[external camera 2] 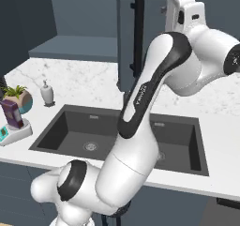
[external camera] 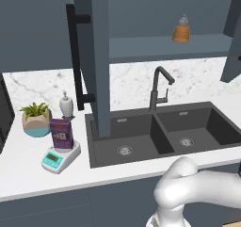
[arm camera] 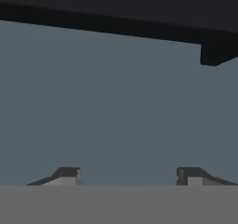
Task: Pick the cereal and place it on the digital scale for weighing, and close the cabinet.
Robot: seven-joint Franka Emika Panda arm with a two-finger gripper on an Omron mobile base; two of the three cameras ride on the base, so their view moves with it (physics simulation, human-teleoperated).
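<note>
The purple cereal stands upright on the white digital scale at the counter's left end; the cereal and the scale also sit at the far left of the right base view. The dark blue-grey cabinet has both doors swung open: the left door with its black bar handle, and the right door. My gripper is open and holds nothing. It hovers close to a flat door face, with a black handle running across above it. My hand is raised beside the right door.
An orange bottle stands on the inner shelf. A plant pot and a soap dispenser sit behind the scale. The double sink with its black faucet lies below the cabinet.
</note>
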